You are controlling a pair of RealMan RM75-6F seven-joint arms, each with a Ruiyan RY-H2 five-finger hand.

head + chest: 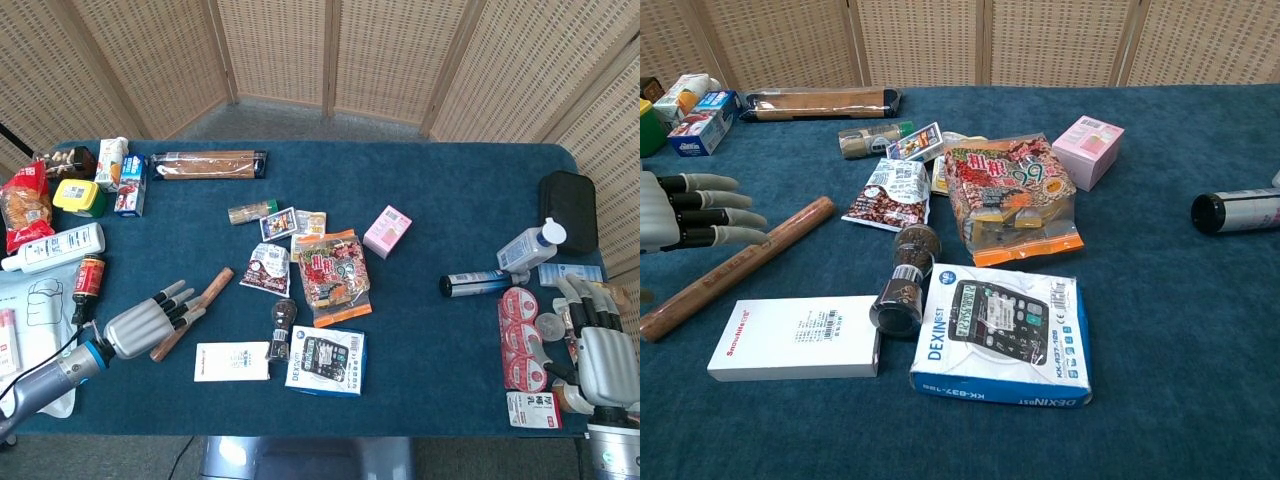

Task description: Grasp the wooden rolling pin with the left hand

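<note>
The left hand (pixel 145 320) is spread, its fingers (pixel 715 211) extended and apart, holding nothing. It hangs above the near-left part of the blue table (pixel 440 200), with its fingertips over the middle of the wooden rolling pin (pixel 207 296); whether they touch the wood cannot be told from either view. The rolling pin lies flat on the cloth on a diagonal, its far end pointing toward the small coffee-bean packet (pixel 267 266) and its near end just beside the white box (pixel 231 361). Right of that box a dark pepper grinder (pixel 281 328) lies on its side, touching the boxed calculator (pixel 326 361). Beyond these sits an orange-edged snack bag (pixel 331 274) with a pink box (pixel 387 230) farther back. Along the far edge of the table a long wrapped package (pixel 208 163) lies crosswise. At the left edge are a white bottle (pixel 54 247), a small dark jar (pixel 88 277) and a yellow-lidded tub (pixel 78 195).

The right hand (pixel 603 345) hangs above the far right edge, fingers roughly straight, gripping nothing, beside red-topped cups (pixel 523 338). A dark cylinder (pixel 476 283) lies near them.
</note>
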